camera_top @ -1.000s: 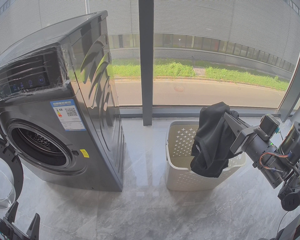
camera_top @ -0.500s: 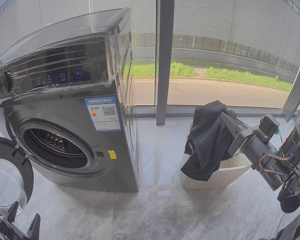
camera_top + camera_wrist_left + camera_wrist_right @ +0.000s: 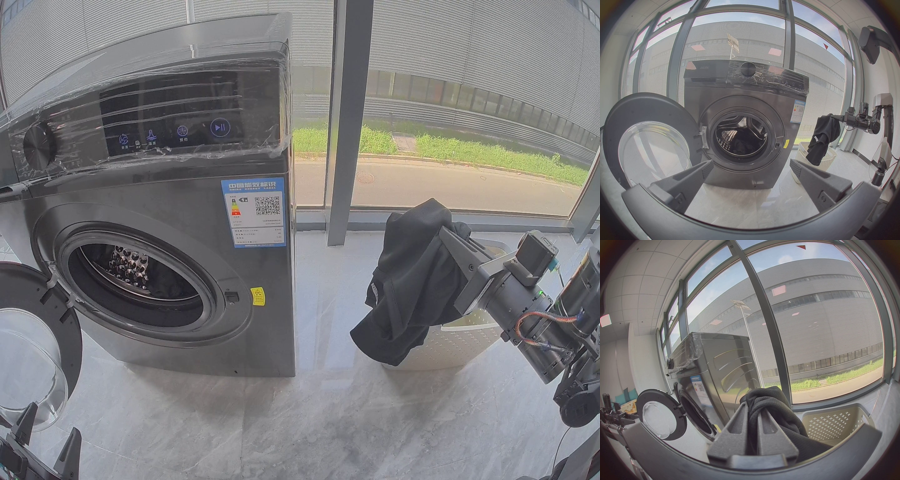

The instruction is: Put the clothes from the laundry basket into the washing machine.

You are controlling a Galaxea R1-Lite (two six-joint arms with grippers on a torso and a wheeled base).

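A black garment (image 3: 409, 284) hangs in the air, pinched by my right gripper (image 3: 447, 240), which is shut on it above the white laundry basket (image 3: 462, 340). The garment (image 3: 775, 415) drapes over both fingers in the right wrist view. The grey washing machine (image 3: 187, 206) stands at the left with its drum (image 3: 140, 284) exposed and its round door (image 3: 34, 350) swung wide. Dark cloth lies inside the drum (image 3: 740, 137). My left gripper (image 3: 751, 170) is open and low, facing the machine's opening; its fingertips (image 3: 69, 447) show at the lower left corner of the head view.
A grey window pillar (image 3: 347, 119) rises behind the gap between machine and basket. Marble floor (image 3: 325, 412) lies open in front of both. The glass wall runs along the back.
The head camera has swung left, so the machine and basket slid right in the picture. The right gripper keeps the black garment at about the same place in the view.
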